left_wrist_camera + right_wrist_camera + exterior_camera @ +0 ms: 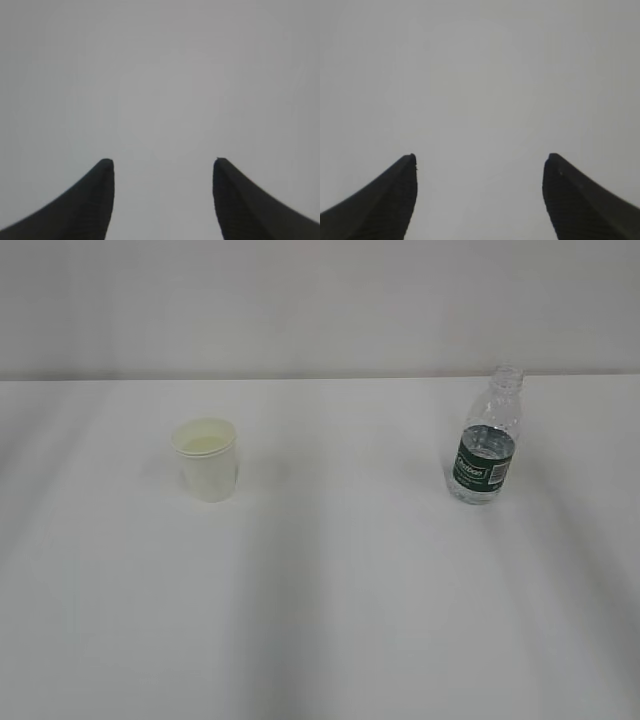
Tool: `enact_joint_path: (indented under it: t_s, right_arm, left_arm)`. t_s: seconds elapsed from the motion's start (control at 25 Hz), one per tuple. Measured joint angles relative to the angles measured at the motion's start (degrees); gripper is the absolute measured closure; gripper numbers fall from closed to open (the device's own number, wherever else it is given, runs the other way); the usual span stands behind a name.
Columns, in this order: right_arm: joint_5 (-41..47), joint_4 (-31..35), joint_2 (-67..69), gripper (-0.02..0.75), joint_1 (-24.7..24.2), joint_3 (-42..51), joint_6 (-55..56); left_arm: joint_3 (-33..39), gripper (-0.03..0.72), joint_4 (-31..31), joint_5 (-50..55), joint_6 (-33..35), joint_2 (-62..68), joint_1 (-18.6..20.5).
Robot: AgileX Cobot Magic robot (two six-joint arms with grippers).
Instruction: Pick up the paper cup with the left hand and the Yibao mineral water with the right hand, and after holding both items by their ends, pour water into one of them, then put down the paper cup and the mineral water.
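The paper cup, small and white with a cream inside, stands upright on the left of the white table. On the right stands the Yibao mineral water, a clear ribbed bottle with a dark green label and no cap. Neither arm shows in the exterior view. In the left wrist view my left gripper is open, its two black fingers wide apart over bare grey surface. My right gripper in the right wrist view is open wider, with nothing between its fingers. Neither wrist view shows the cup or the bottle.
A pale wall rises behind the table's far edge. Soft shadows fall across the tabletop in front of the cup and bottle.
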Motion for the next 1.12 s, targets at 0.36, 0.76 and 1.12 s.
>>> enact_joint_path:
  t_s: [0.36,0.76,1.12]
  right_arm:
    - [4.39,0.00,-2.40,0.146,0.00,-1.48,0.00]
    - [7.62,0.00,-3.53,0.147,0.00,-1.61,0.00]
    - [8.98,0.00,-4.40,0.147,0.00,-1.61,0.00]
  left_arm:
    - [-9.09,0.239,7.10,3.95,-2.77,0.00,0.00]
    - [-10.73,0.239,17.34,5.26,-11.65,0.00,0.00]
    - [-10.73,0.239,9.35,5.08,-22.51,0.00,0.00]
